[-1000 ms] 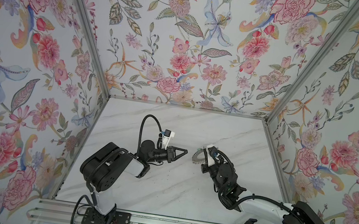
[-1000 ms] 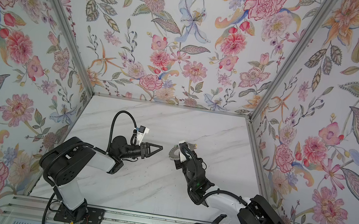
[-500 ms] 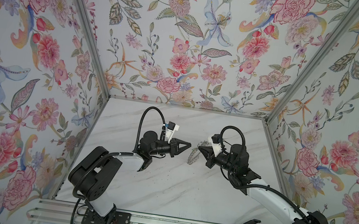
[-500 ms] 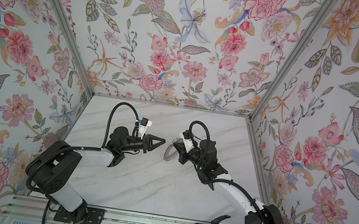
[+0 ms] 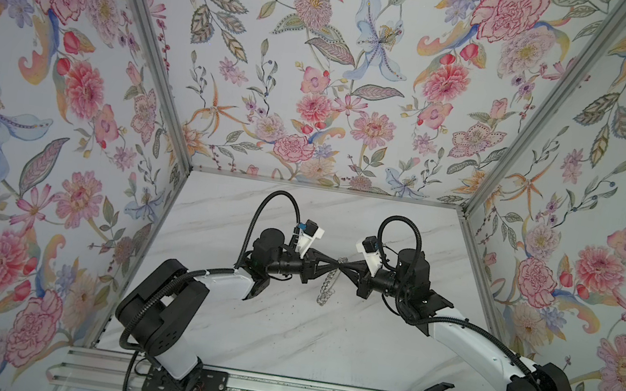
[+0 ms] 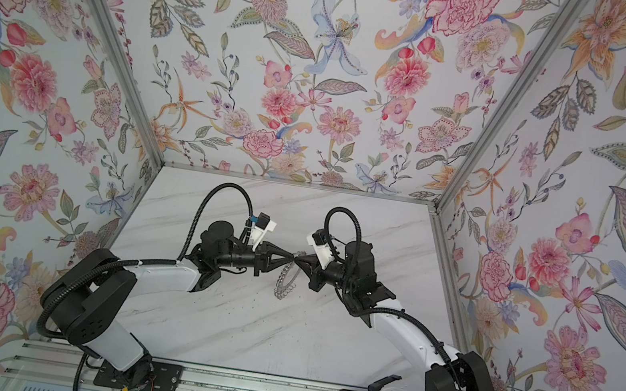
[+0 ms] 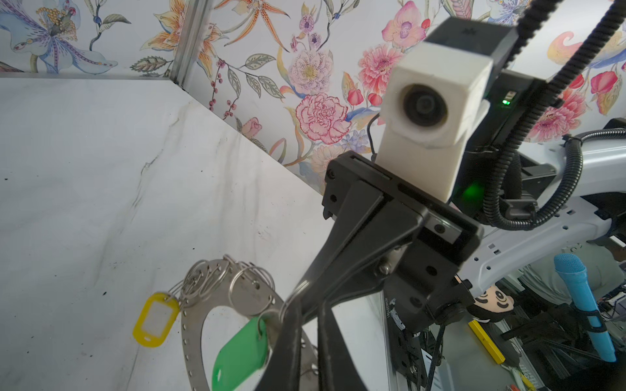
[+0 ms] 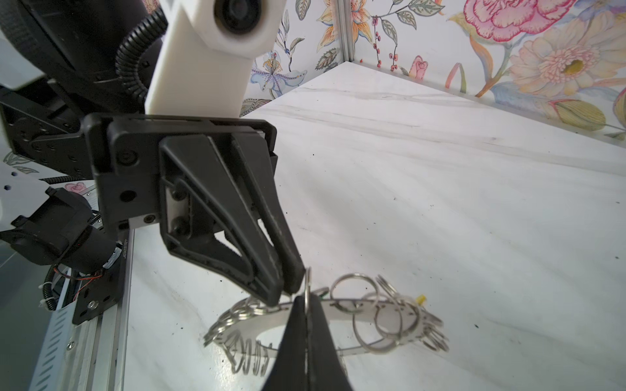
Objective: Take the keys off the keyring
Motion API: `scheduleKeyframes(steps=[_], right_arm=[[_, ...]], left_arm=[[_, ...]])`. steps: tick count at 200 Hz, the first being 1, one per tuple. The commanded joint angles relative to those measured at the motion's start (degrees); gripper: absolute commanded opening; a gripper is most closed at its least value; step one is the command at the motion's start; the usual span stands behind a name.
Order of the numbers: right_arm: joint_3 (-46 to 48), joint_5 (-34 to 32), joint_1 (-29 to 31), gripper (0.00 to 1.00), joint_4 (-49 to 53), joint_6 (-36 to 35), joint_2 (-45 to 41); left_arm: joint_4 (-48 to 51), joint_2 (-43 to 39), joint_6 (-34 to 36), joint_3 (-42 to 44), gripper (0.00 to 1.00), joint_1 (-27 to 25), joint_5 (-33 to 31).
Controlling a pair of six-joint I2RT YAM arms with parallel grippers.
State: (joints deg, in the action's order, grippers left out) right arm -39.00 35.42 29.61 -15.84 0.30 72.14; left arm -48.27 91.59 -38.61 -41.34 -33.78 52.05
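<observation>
Keyring, flat grey metal disc fringed with wire loops: you've got it raised edge-on mid-table. Right gripper pinched shut on a loop; left gripper barely parted, hold unclear. Small green-tagged key and yellow-tagged key still attached; nothing removed.

Both top views: bright, flat, diffuse light, seemingly from overhead. White marble-look table shows only faint soft shadows under the arms and beside the flat grey metal keyring. Floral-papered walls are sharp, splayed outward by the wide lens. No glare.

Left wrist view: table behind the keyring is near washed out. Boxy white camera housing is soft, out of focus. Green status light glows on black casing.

Right wrist view: right gripper, close to the lens, is blurred. Keyring's wire loops catch small glints. Wall flowers beyond the keyring are slightly soft.
</observation>
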Motion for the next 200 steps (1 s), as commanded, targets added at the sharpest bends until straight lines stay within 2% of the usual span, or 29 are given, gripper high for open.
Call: scheduleKeyframes(steps=[1, 63, 83, 108, 139, 169, 200], right_arm=[[-2.1, 1.9, 1.0, 0.0, -1.4, 0.3, 0.0], [-2.7, 1.6, 2.1, 0.0, 0.2, -0.3, 0.5], [-3.8, 1.7, 2.6, 0.0, 2.7, -1.4, 0.6], [-6.5, 0.1, 2.7, 0.0, 8.6, -3.8, 1.5], [-8.6, 0.3, 2.4, 0.0, 13.4, -5.2, 2.3], [-10.1, 5.6, 1.2, 0.0, 16.7, -5.8, 2.9], [-11.5, 7.3, 0.8, 0.0, 18.9, -6.1, 3.8]], left_arm=[[4.7, -1.5, 4.8, -2.0, 0.14, -0.2, -0.6], [6.8, -1.1, 6.6, -3.2, 0.12, -0.3, -0.8], [8.6, -1.5, 8.4, -3.1, 0.18, -0.2, -2.2], [13.7, -5.5, 13.0, -2.8, 0.2, -0.2, -7.0], [20.3, -8.6, 18.9, -1.6, 0.32, 0.1, -15.9], [20.9, -7.0, 20.0, -1.1, 0.35, 0.7, -13.5], [19.9, -6.8, 20.1, -0.2, 0.35, 0.8, -11.8]])
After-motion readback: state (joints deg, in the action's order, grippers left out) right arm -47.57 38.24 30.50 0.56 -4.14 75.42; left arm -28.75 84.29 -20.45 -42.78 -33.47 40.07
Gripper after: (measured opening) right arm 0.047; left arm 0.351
